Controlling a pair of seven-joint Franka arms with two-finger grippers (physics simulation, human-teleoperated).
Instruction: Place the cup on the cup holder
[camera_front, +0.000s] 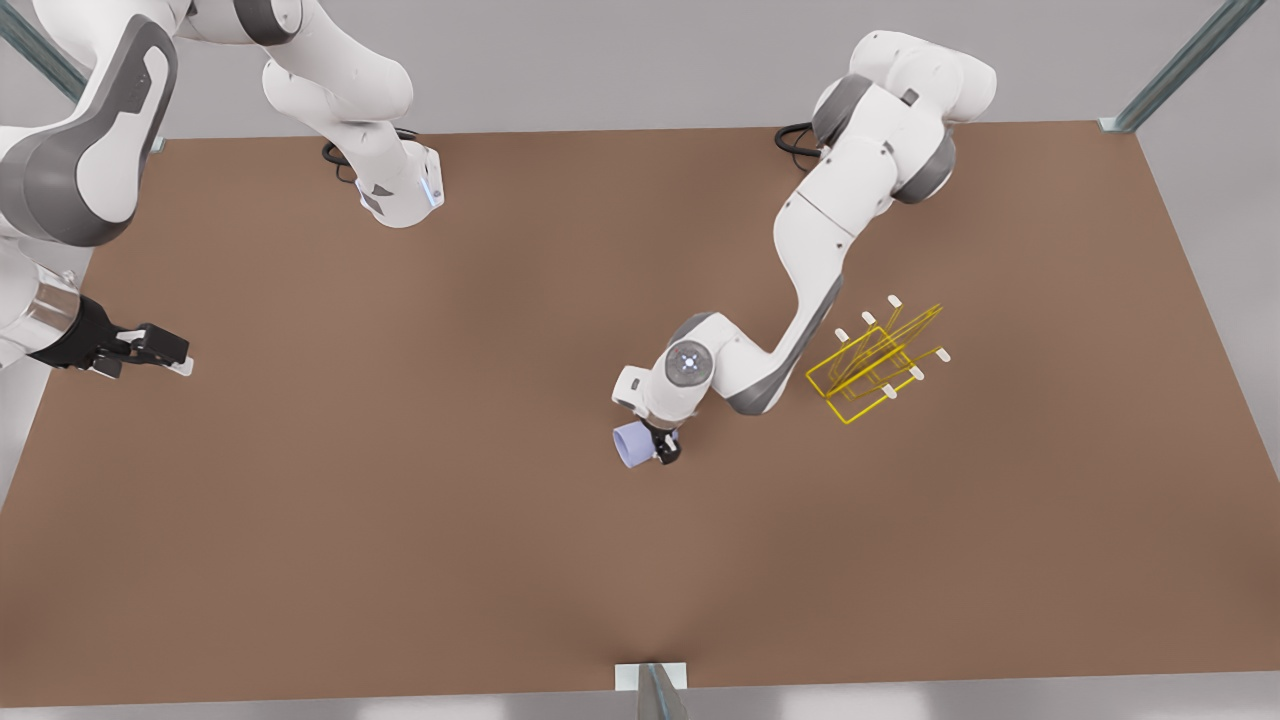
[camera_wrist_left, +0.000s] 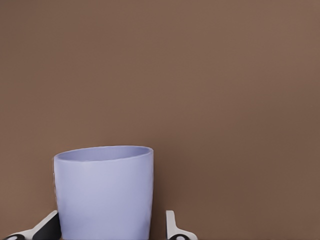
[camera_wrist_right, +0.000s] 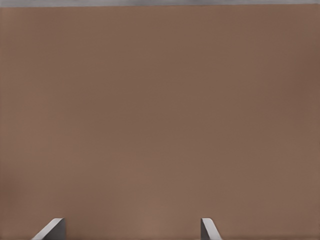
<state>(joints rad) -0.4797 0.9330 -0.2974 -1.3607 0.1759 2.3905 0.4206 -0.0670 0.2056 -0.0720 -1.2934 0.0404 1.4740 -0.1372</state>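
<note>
Cup in the left gripper near table centre, rack to its 2 o'clock.

In the front view, the cup (camera_front: 632, 443) sits between the fingers of the left gripper (camera_front: 655, 446), just at 5 o'clock of the table (camera_front: 400, 520) centre. The cup holder (camera_front: 877, 358) stands on the table apart from the cup, at its 2 o'clock. The right gripper (camera_front: 165, 352) waits well apart at the cup's 9 o'clock, over the table's edge at the front view's left.

We see a bare brown bench (camera_front: 400, 500); the yellow wire cup holder (camera_front: 872, 365) stands on it toward the front view's right, its white-tipped prongs slanted.
</note>
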